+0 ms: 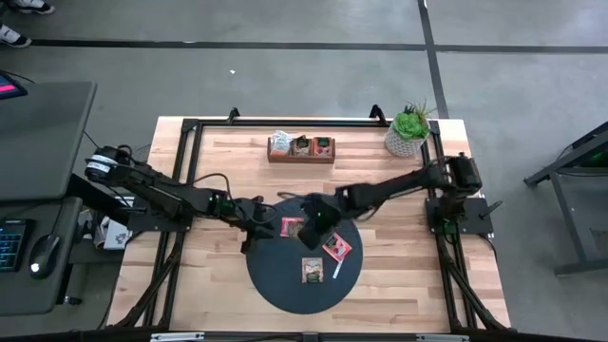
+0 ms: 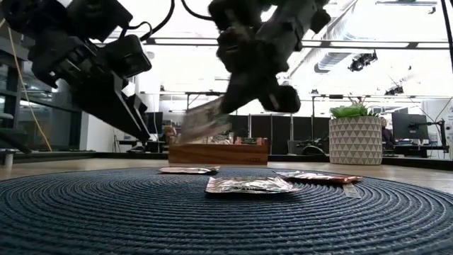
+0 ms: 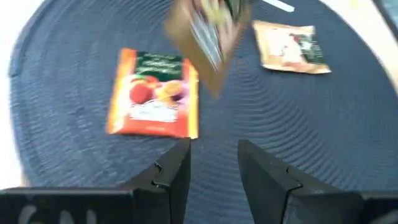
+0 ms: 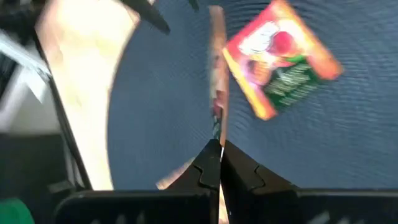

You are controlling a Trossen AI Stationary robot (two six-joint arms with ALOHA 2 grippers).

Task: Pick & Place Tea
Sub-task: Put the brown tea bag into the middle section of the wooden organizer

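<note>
2 dark, boxy jointed arms, black looped cables, angular black fingers [image 3: 171, 171] (all matte)

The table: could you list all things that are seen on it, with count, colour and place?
Round mat: one, dark blue, front centre of the table.
Tea sachets on the mat: three; orange-red, red, brown.
Held sachet: one, brownish, raised above the mat.
Thin strip: one, white, beside the red sachet.
Wooden tray: one, brown, back centre, with more sachets.
Potted plant: one, green in white pot, back right.
Left gripper: open, empty, over the mat.
Right gripper: shut on the held sachet.
</note>
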